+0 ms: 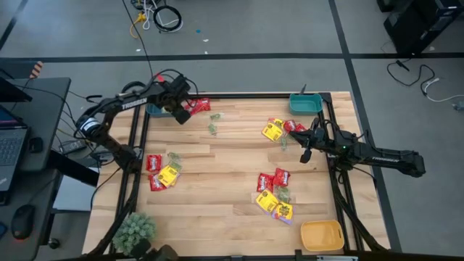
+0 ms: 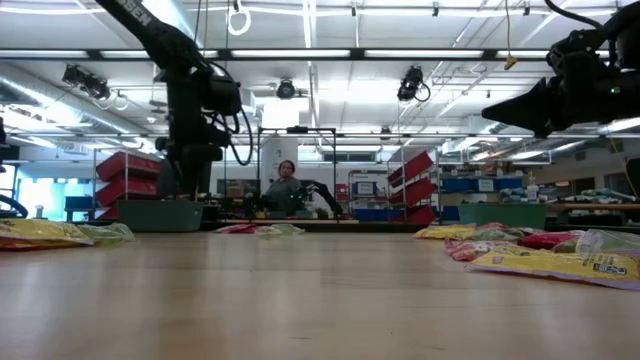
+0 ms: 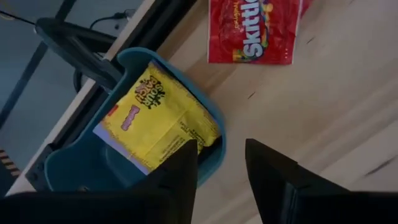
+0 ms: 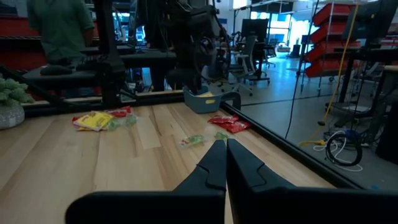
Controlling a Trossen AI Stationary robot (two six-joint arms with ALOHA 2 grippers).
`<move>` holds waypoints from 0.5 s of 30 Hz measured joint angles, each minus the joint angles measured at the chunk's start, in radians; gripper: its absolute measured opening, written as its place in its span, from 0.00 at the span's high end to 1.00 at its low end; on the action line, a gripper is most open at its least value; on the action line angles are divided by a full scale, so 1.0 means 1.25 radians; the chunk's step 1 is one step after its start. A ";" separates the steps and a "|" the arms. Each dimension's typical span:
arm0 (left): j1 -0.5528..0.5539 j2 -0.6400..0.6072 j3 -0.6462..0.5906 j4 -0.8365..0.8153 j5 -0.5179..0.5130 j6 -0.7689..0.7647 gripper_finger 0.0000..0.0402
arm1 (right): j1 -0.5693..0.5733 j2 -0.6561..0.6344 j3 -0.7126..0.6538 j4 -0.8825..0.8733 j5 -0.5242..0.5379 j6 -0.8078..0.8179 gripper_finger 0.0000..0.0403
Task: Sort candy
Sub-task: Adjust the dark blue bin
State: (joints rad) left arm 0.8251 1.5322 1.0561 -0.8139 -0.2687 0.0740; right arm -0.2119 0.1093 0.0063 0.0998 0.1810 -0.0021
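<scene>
My left gripper (image 3: 221, 165) hangs over the blue bin (image 1: 154, 110) at the far left corner, fingers parted, and a yellow packet (image 3: 155, 118) fills most of that bin, so there's little room inside. Just beside it a red packet (image 3: 252, 28) lies on the wood. Broad bare planks run down the middle of the table (image 1: 225, 174), an easy lane. Left of that lane sits a cluster of red and yellow packets (image 1: 162, 172); to the right, another pile (image 1: 274, 194) and a far one (image 1: 281, 130). My right gripper (image 1: 306, 154), pinched together, hovers beside that far pile. The fuzzy plant (image 1: 133, 229) blocks the near left corner; the yellow bin (image 1: 322, 235) takes the near right.
</scene>
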 joint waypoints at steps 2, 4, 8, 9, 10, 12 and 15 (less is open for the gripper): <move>0.017 0.000 0.000 0.000 0.013 0.000 0.66 | 0.000 0.000 0.000 0.000 0.000 0.000 1.00; 0.032 0.000 0.000 0.001 0.029 -0.002 0.66 | 0.000 0.000 0.000 0.000 0.000 0.000 1.00; 0.054 0.000 0.000 0.009 0.076 -0.002 0.66 | 0.000 0.000 0.000 0.000 0.000 0.000 1.00; 0.057 0.000 0.000 0.014 0.084 0.000 0.66 | 0.000 0.000 0.000 0.000 0.000 0.000 1.00; 0.058 0.001 0.000 0.019 0.085 0.000 0.66 | 0.000 0.000 0.000 0.000 0.000 0.000 1.00; 0.058 0.009 0.000 0.031 0.086 0.001 0.66 | 0.000 0.000 0.000 0.000 0.000 0.000 1.00; 0.058 0.030 -0.004 0.036 0.089 0.010 0.66 | 0.000 0.000 0.000 0.000 0.000 0.000 1.00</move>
State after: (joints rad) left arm 0.8972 1.5698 1.0511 -0.7694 -0.1572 0.0870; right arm -0.2115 0.1093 0.0059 0.1001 0.1810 -0.0021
